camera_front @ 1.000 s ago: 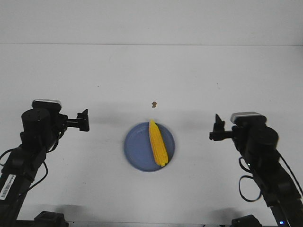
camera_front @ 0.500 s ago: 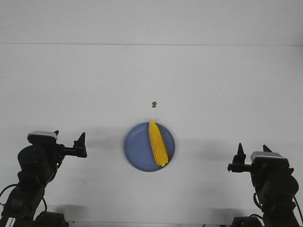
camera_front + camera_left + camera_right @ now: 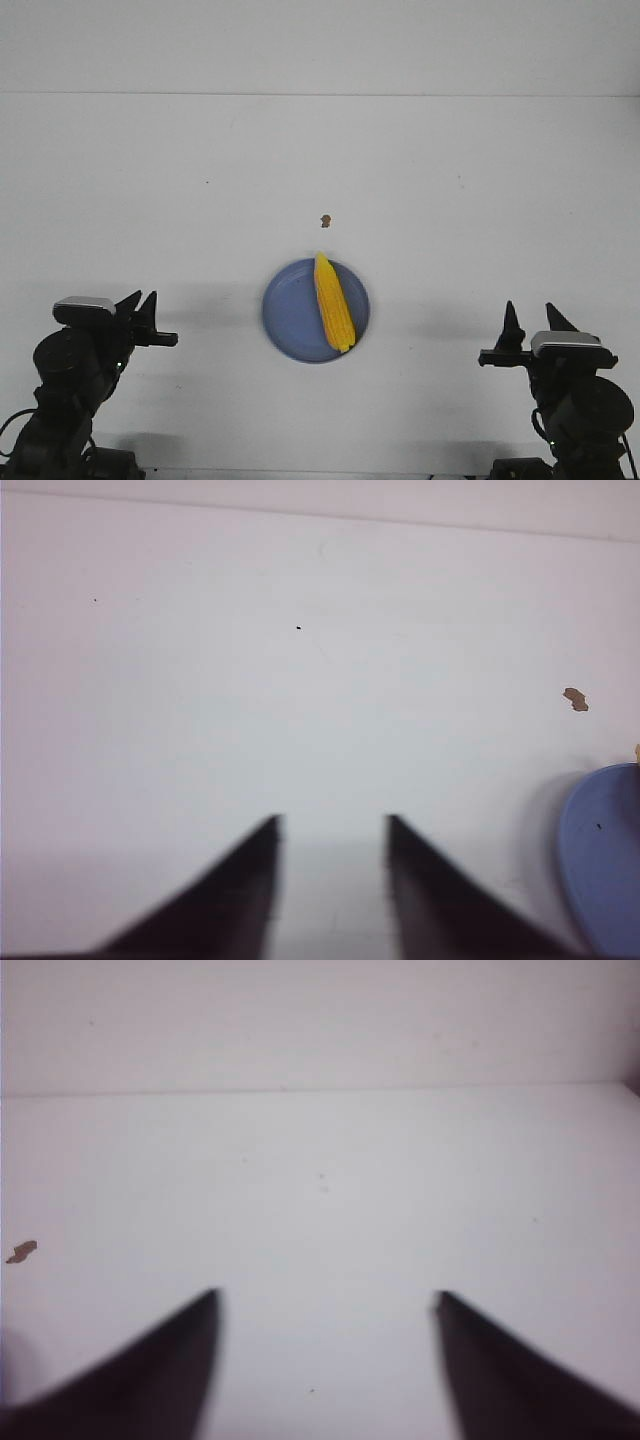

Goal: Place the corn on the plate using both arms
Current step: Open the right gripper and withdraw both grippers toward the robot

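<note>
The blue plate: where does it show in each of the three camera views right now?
Front view: the plate sits at centre, between the two arms, with the corn lying on its right half.
Left wrist view: only a slice of its rim shows at the frame edge.
Right wrist view: not in it.
Shared landmark: the small brown speck on the table, also in both wrist views.

White table (image 3: 200, 150) meets a plain white wall (image 3: 320, 45).

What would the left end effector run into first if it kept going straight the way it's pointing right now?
Probably nothing. The left end effector points out over bare table, its fingers apart and empty. The plate sits off to one side of that line, and so does the small brown speck. Depth is hard to judge.
</note>
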Controlling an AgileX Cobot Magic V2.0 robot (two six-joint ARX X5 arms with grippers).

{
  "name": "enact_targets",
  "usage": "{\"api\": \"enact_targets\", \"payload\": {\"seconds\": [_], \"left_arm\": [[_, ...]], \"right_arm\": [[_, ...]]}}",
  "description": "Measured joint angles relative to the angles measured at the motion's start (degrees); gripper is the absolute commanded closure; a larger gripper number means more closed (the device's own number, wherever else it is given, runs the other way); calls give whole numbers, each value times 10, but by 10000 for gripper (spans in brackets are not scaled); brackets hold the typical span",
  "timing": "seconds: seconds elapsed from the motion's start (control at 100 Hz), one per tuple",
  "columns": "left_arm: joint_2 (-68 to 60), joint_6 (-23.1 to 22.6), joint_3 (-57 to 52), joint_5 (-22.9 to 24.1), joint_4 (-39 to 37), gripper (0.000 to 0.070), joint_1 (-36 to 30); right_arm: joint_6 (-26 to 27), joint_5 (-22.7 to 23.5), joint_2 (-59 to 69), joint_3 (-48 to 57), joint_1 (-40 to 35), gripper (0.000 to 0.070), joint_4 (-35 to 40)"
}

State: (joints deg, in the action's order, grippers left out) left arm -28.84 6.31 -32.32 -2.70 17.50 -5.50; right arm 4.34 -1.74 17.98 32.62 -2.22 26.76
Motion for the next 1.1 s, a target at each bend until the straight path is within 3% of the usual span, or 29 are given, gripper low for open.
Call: {"api": "enact_targets", "payload": {"seconds": [0.99, 1.1], "left_arm": [[7, 4, 0, 1, -6, 686, -4], [28, -3, 0, 16, -35, 686, -4]], "right_arm": [[0, 0, 0, 0, 0, 697, -2], [0, 0, 0, 0, 0, 697, -2]]}}
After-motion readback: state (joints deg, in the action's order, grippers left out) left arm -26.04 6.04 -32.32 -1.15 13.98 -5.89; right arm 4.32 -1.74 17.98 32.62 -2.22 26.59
